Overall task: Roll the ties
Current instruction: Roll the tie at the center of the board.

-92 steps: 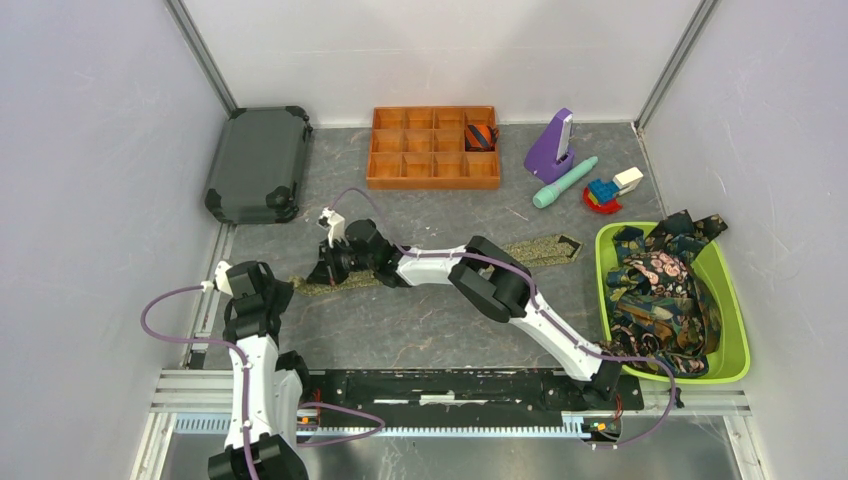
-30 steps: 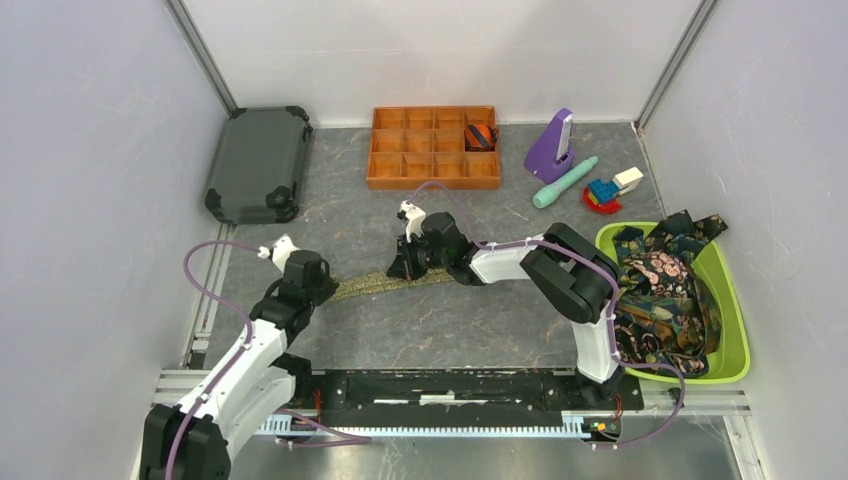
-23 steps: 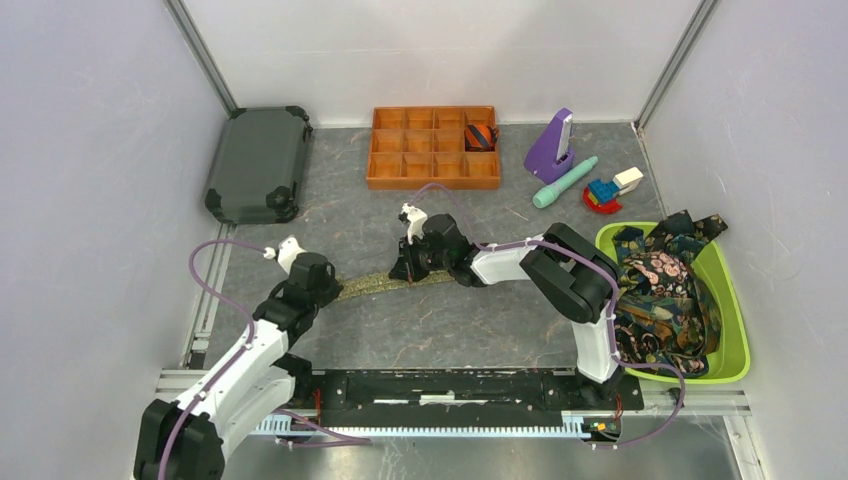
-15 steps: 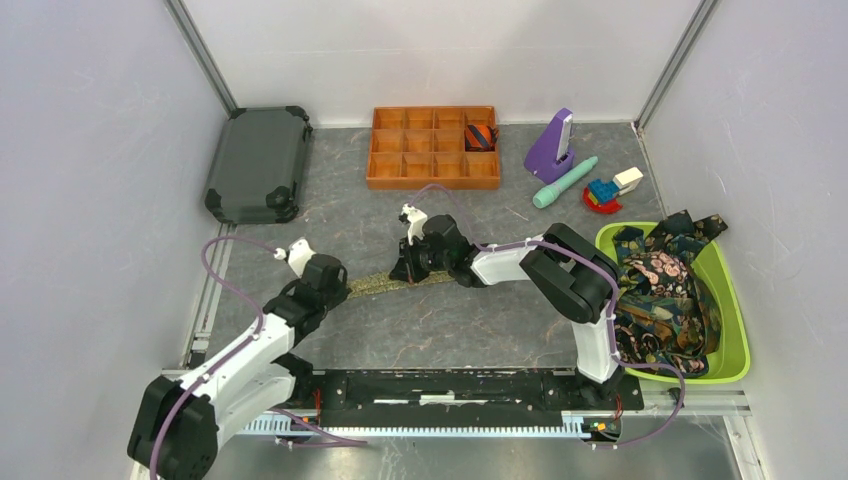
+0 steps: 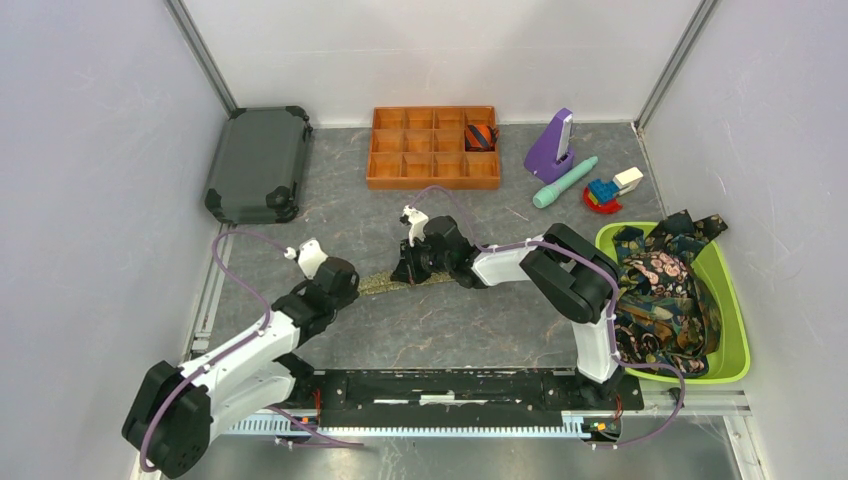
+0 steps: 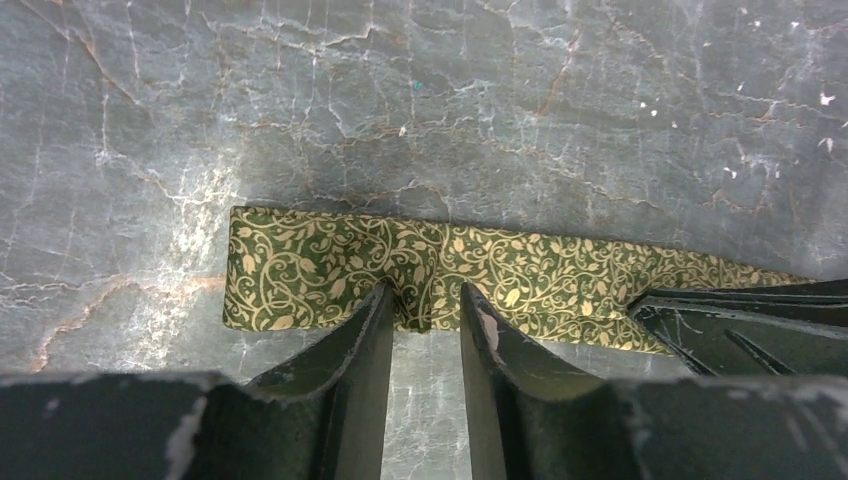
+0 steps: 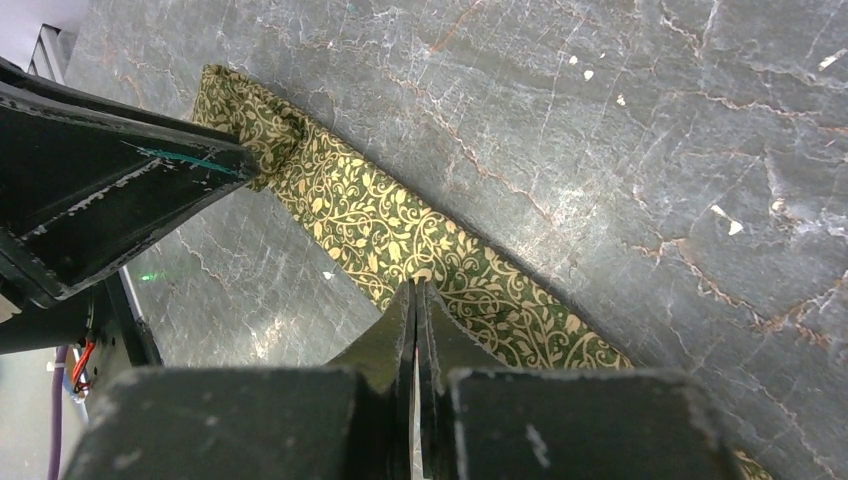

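now, olive-green tie (image 6: 330, 270): lies flat on the grey table (image 6: 500, 100), mid-front, with a short strip showing between the two grippers.
left gripper (image 6: 427, 296): fingers apart and opening, holding nothing, over the tie close to its blunt end.
right gripper (image 7: 415, 290): fingers pressed together on the tie's near edge, further along.
change: the left arm has swept rightward along the tie and the right arm, after moving right too, has kept its place, so the visible strip is shorter.
meaning: probably the end is being gathered to start the roll; no coil shows yet.
other ties (image 5: 660, 295): heaped in the green bin (image 5: 738, 345), far right.
striped tie (image 5: 481, 135): already rolled, in the orange tray (image 5: 420, 170).
writing: none readable, no brand or label.
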Action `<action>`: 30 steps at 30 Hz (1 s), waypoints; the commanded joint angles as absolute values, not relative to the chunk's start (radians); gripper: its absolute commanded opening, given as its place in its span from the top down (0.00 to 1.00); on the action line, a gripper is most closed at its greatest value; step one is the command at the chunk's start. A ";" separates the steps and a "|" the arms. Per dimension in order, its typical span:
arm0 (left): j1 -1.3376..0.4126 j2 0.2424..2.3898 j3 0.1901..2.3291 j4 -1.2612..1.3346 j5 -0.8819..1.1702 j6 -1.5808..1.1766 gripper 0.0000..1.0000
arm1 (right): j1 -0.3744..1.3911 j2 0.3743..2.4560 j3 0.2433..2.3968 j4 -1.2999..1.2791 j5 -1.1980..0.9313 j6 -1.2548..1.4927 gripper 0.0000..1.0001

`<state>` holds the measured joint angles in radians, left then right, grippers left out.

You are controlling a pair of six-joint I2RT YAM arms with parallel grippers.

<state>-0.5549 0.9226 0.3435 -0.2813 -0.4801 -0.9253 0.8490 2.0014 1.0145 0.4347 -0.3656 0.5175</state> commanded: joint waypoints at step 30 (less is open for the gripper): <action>-0.550 0.689 0.550 -0.738 -0.722 -0.960 0.36 | 0.973 2.045 1.333 0.306 -0.328 0.604 0.55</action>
<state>-0.5808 0.6968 0.5568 -0.7029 -0.7021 -0.9253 0.9527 1.9934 1.2343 0.3611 -0.3553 0.5816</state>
